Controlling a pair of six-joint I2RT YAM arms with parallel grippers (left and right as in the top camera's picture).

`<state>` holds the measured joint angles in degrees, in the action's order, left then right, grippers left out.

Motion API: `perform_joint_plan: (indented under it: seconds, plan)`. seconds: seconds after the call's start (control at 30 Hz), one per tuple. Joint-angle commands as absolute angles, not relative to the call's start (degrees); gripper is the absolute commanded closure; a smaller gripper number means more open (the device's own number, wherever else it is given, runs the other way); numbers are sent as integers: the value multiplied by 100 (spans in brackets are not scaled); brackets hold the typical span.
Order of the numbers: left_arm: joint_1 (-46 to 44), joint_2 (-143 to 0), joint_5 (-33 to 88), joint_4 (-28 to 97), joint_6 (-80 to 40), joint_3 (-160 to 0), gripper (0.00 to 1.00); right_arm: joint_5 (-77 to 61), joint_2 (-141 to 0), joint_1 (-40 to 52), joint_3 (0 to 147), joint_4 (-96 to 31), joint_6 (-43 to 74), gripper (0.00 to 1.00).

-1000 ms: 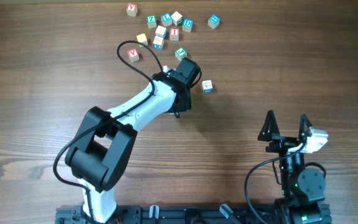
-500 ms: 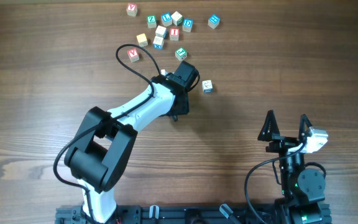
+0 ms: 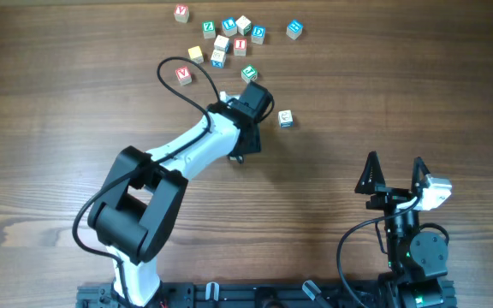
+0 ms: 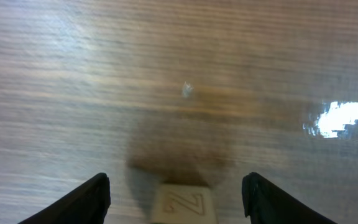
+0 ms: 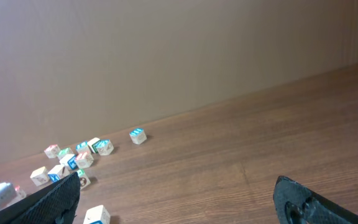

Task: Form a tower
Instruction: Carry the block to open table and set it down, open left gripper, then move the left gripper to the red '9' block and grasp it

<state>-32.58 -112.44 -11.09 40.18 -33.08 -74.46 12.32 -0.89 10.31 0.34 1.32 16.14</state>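
Observation:
My left gripper points down at the table with its jaws open. A pale wooden cube with an outlined Z on its top face stands between the black fingers, touching neither. Whether more cubes are under it, making the tower, I cannot tell. In the overhead view that cube is hidden beneath the left arm. My right gripper stands open and empty at the near right, far from the cubes.
Several loose letter cubes lie at the far edge, with a green one and a white-and-blue one close to the left wrist. A red V cube sits by the black cable.
The left gripper's jaws have spread apart and the left wrist has shifted slightly left. The right arm has not moved.

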Motion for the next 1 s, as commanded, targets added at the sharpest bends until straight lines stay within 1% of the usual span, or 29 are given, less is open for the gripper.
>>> perform_joint_plan:
  seconds: [0.0, 0.07, 0.1, 0.2, 0.3, 0.33, 0.4, 0.53, 0.63, 0.77, 0.8, 0.97]
  plan:
    - [-2880, -11260, -1332, 4294, -3024, -8652, 29, 1310, -60, 1007, 30, 158, 1518, 0]
    - [-2810, -11260, -1170, 4329, -3065, -9227, 32, 1310, -60, 1007, 30, 158, 1518, 0]
    - [-2810, -11260, -1028, 4180, -3166, -9327, 35, 1310, -60, 1007, 30, 158, 1518, 0]
    - [-2967, -11365, -552, 3710, -3400, -9325, 36, 1310, -60, 1007, 30, 158, 1516, 0]
    - [-3256, -11627, -545, 3382, -3402, -9323, 36, 1310, -60, 1007, 30, 158, 1516, 0]
    - [-3389, -11780, -565, 3264, -3406, -9323, 39, 1310, -60, 1007, 30, 158, 1518, 0]
    - [-3577, -12090, -587, 3039, -3437, -9323, 42, 1310, -60, 1007, 30, 158, 1516, 0]
    - [-3763, -12527, -587, 2718, -3522, -9323, 45, 1310, -60, 1007, 30, 158, 1516, 0]
    - [-3830, -12711, -587, 2694, -3520, -9321, 45, 1310, -60, 1007, 30, 158, 1518, 0]
    - [-3830, -12774, -585, 2746, -3520, -9321, 58, 1310, -60, 1007, 30, 158, 1518, 0]
    - [-3830, -12774, -582, 2801, -3520, -9321, 59, 1310, -60, 1007, 30, 158, 1518, 0]
    - [-3852, -12774, -580, 3188, -3520, -9321, 60, 1310, -60, 1007, 30, 158, 1518, 0]
